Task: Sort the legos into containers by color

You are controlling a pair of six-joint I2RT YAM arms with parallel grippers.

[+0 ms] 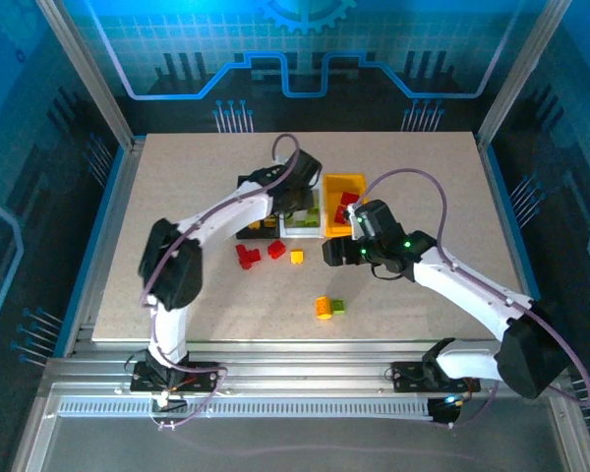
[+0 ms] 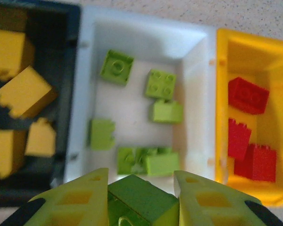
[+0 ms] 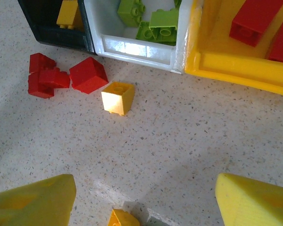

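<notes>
Here, the left gripper [image 2: 141, 207] is seen closed on a green lego [image 2: 137, 192], which is pinched between the two fingers just above the near edge of the white bin [image 2: 198, 61]. A broad flat face of the held brick is turned upward toward the camera; its long axis cannot be told, since its lower part is cut off by the frame.

The three bins are joined in a row running left to right in the left wrist view: the black bin [image 2: 71, 33], the white one, then the yellow bin [image 2: 221, 94]. Yellow-orange bricks [image 2: 23, 92] are held in the black bin, green bricks [image 2: 160, 84] in the white one (lying variously studs up, upside down or tipped on their sides), and red bricks [image 2: 247, 95] in the yellow one, the uppermost lying with its long axis slanted across the bin.

The right gripper [image 3: 144, 202] is held over bare table [image 3: 203, 150] with its jaws wide apart and nothing between them. A loose yellow-orange brick [image 3: 118, 97] is seen in front of the white bin, with red bricks [image 3: 87, 74] just beside it to the left. Nearer the arms, an orange brick [image 1: 324, 307] and a green brick [image 1: 338, 307] lie touching.
</notes>
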